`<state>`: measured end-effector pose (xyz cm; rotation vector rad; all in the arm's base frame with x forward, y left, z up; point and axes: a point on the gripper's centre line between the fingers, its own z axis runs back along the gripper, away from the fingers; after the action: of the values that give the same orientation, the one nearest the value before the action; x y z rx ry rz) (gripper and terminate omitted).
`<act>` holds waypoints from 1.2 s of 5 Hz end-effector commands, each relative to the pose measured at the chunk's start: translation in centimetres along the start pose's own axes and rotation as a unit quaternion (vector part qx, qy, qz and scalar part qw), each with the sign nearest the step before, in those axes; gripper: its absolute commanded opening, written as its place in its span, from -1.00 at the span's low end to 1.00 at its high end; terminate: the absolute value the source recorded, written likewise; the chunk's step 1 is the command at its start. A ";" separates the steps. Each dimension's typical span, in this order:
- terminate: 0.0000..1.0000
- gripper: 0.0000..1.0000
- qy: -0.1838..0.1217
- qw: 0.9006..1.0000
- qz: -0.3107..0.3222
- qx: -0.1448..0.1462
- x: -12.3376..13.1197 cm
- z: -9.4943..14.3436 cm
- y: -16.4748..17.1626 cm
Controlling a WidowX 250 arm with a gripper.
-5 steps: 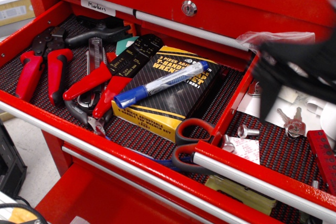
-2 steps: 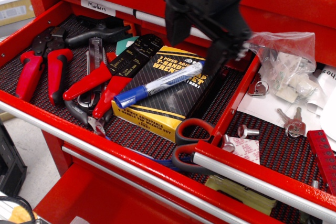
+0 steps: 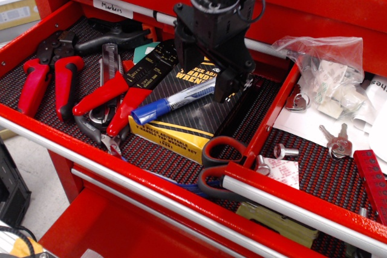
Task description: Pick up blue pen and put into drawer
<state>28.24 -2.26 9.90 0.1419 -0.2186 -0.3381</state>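
1. Since 0.4 s ago, the gripper (image 3: pixel 204 69) has shifted left and lower; it now hangs directly over the upper end of the pen (image 3: pixel 173 102). One second ago it was only a blur at the right edge.
2. Gripper state: the two black fingers stand spread apart, one at the upper left near the stripper tool (image 3: pixel 156 64), one at the lower right over the box (image 3: pixel 190 113). Nothing is held between them.
3. Whether the lower-right finger (image 3: pixel 225 86) touches the pen barrel cannot be told; it covers the barrel's far end.
4. Pen position: unchanged across all three frames. It lies diagonally on top of the black-and-yellow box in the left drawer, blue cap pointing lower left, white barrel running upper right under the gripper.
5. The cap end sits just beside the red handles of the pliers (image 3: pixel 115 98).
6. Red-handled scissors (image 3: pixel 213 161) lie at the box's lower right corner, against the divider wall.
7. A second red-handled crimper (image 3: pixel 45 77) lies well apart at the far left of the same drawer.
8. The drawer (image 3: pixel 290 194) at the right stands open. It holds keys (image 3: pixel 336 140), a bolt (image 3: pixel 284 150), a clear bag (image 3: pixel 326 70) and white paper (image 3: pixel 302 124) on mesh liner.
9. The pen is not in that drawer.
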 end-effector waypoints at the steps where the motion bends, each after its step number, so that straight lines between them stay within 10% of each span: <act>1: -1.00 1.00 -0.021 1.000 -0.015 -0.002 0.3 -1.3 1.3; 3: -1.00 1.00 -0.043 0.999 -0.011 -0.029 -0.6 -4.0 1.8; 4: -1.00 -1.00 -0.040 0.998 0.008 -0.054 -0.7 -4.8 1.3; 6: -1.00 -1.00 -0.002 0.999 0.009 -0.054 -0.6 -1.6 0.5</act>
<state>26.63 -1.34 7.08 0.0358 -0.1265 -0.3519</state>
